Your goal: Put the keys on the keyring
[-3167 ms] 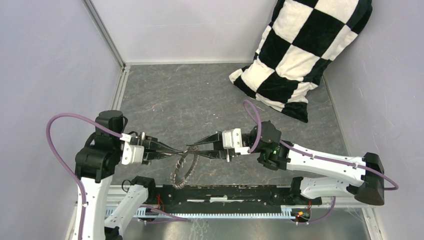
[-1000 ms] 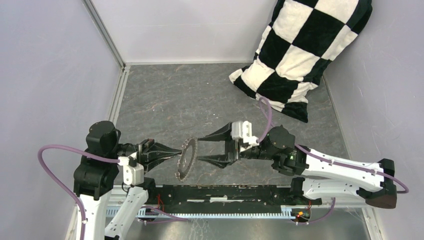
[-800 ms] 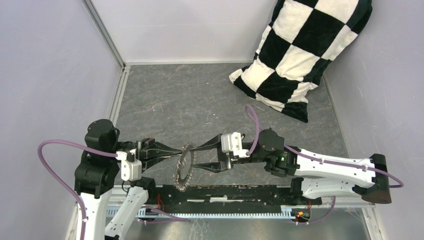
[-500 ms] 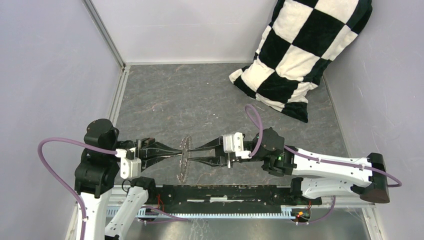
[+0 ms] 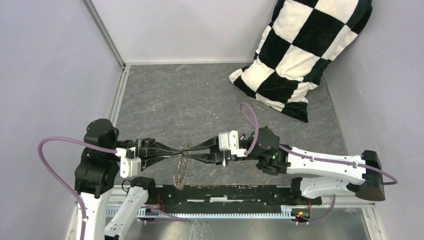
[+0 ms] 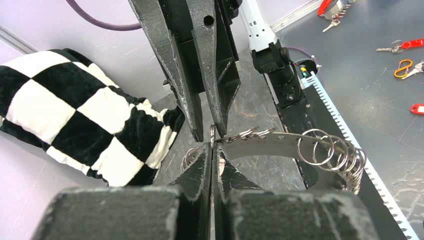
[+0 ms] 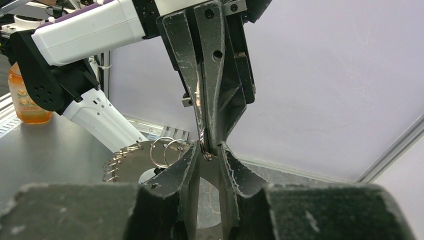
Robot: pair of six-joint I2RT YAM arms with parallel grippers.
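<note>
In the top view the keyring (image 5: 180, 164) shows edge-on as a thin, blurred streak. The spot where the left gripper (image 5: 178, 151) and right gripper (image 5: 188, 151) meet it is too small to read. The pillow (image 5: 300, 55) runs off the top edge.

From the left wrist, the ring's left side sits behind that gripper's own fingers (image 6: 197, 170). A few keys with red tags lie at the upper right.

From the right wrist, the ring's right side is hidden by that gripper's fingers (image 7: 182, 172), and whether they press on it cannot be told. A blurred orange bottle (image 7: 27, 100) is cut by the left edge.
</note>
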